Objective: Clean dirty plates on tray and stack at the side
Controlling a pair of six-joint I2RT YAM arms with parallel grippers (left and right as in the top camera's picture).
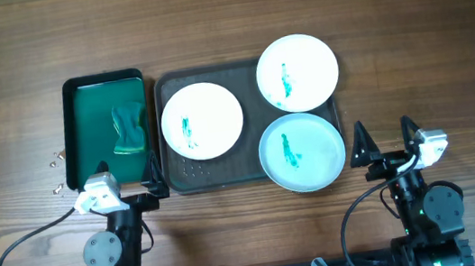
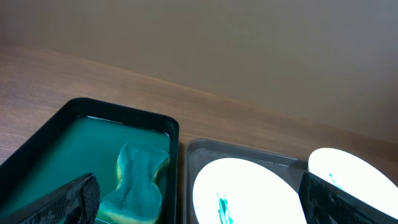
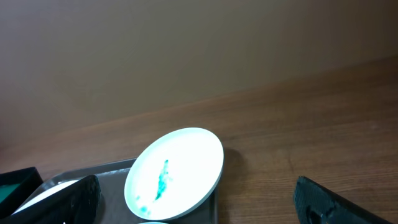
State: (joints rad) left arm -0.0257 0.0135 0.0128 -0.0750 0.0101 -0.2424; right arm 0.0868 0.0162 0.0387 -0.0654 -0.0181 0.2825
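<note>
Three white plates, each with a teal smear, lie on the dark grey tray: a left plate, a back right plate and a bluish front right plate that overhangs the rim. My left gripper is open and empty at the tray's front left corner. My right gripper is open and empty to the right of the front plate. The left wrist view shows the left plate and the tray. The right wrist view shows the back right plate.
A smaller black tray with a green inside stands left of the grey tray and holds a teal sponge, also in the left wrist view. Small specks lie on the wood to its left.
</note>
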